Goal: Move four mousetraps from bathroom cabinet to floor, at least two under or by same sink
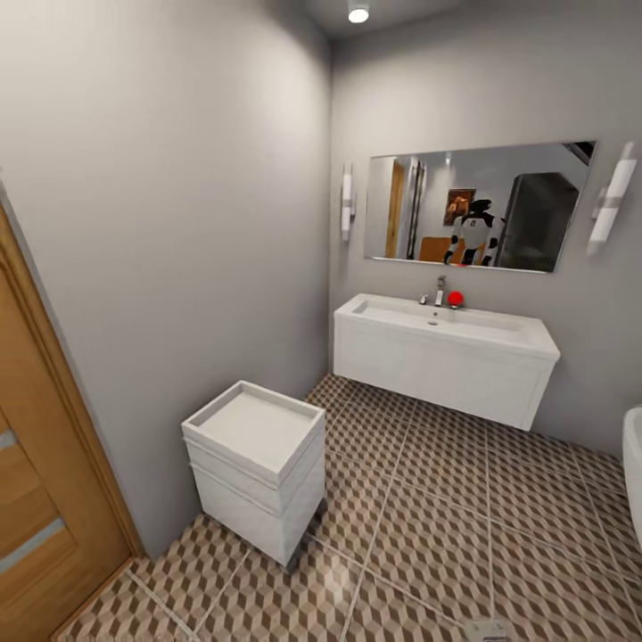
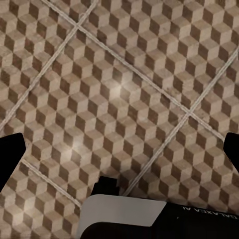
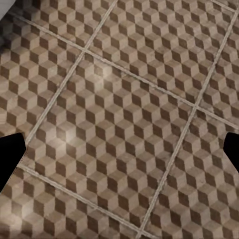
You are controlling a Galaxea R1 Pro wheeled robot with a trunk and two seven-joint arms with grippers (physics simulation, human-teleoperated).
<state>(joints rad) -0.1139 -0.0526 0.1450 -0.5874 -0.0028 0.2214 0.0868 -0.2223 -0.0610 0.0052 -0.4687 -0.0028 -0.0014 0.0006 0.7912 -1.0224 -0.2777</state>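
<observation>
The bathroom floor [image 1: 446,526] of cube-patterned tiles spreads out ahead of me. The white bathroom sink [image 1: 446,343], with a chrome tap [image 1: 439,291], hangs on the far wall, and tiles show beneath it. The mousetraps and the orange-brown cabinet are out of view. In the left wrist view my left gripper [image 2: 119,149] is open above bare tiles [image 2: 119,89], with its dark fingertips [image 2: 11,149] far apart. My right gripper [image 3: 119,152] is open too, over bare tiles [image 3: 124,99], with nothing between its fingers [image 3: 10,154].
A low white drawer unit [image 1: 259,464] stands against the left wall. A wooden door [image 1: 36,499] is at the near left, and a white bathtub rim [image 1: 635,464] at the right edge. A mirror [image 1: 477,205] hangs above the sink, and a small red object [image 1: 456,299] sits beside the tap.
</observation>
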